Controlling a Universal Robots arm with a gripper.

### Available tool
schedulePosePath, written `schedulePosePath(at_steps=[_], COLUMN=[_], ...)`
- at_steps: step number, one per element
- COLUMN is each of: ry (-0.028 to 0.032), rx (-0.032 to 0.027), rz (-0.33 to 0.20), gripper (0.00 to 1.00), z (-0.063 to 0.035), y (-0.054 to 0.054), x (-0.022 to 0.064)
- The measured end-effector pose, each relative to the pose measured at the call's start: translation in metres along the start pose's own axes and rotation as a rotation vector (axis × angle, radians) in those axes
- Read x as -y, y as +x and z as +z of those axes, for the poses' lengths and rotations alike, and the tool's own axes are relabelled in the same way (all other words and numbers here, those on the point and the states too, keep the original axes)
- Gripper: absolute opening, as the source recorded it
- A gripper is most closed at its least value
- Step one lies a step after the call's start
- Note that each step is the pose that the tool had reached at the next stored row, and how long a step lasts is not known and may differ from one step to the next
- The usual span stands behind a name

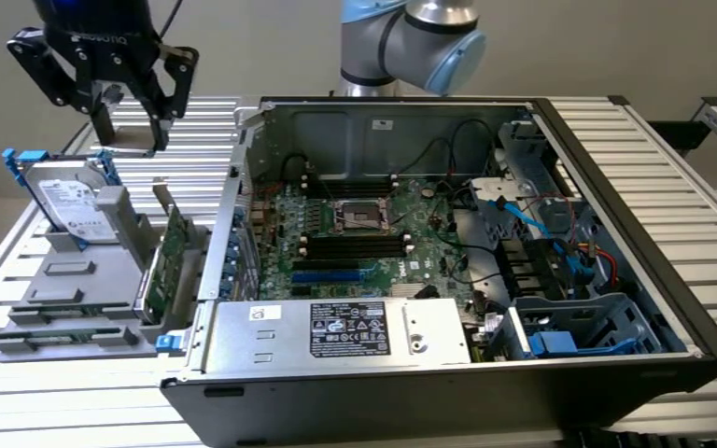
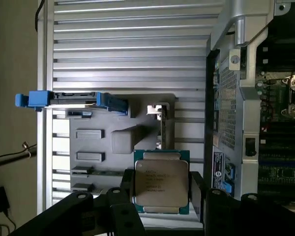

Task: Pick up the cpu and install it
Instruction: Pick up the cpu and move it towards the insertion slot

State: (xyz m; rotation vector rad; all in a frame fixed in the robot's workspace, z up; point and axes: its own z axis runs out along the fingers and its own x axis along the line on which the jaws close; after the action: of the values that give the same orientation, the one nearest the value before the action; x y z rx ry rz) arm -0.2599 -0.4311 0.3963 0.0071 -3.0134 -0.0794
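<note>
Slatted silver metal table (image 1: 657, 131) against a plain beige wall. The black two-finger gripper (image 1: 132, 135) has its black fingers (image 2: 128, 189) spread wide and clamped against opposite edges of the cpu (image 2: 161, 183). The cpu is a small flat square chip with a dull silver metal lid, a few lines of dark print and a thin green rim at the edges and corners. It is gripped flat and lifted clear of everything, in the air at the exterior view's left.

Below it sits a grey plastic parts fixture (image 1: 72, 280) on the table, holding a silver label-covered hard drive in a blue frame (image 1: 70, 201) and a long green circuit card (image 1: 172, 247) on edge. Beside the fixture, toward the exterior view's right, lies an open black-and-grey computer case (image 1: 372, 140). Its green motherboard has a square metal-framed socket (image 1: 361, 217), well apart from the cpu.
</note>
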Motion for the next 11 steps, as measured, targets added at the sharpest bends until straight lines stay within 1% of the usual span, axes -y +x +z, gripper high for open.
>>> schedulePosePath(at_steps=[8,9,11], ry=[0.0001,0.0,-0.0002], rx=[-0.0008,-0.0008,-0.0008], rz=[0.0,0.0,0.0], gripper=[0.55,0.55,0.55], z=[-0.0024,-0.0028,-0.0034], y=[-0.022,-0.027,-0.032], x=[-0.0094,-0.0115,-0.014])
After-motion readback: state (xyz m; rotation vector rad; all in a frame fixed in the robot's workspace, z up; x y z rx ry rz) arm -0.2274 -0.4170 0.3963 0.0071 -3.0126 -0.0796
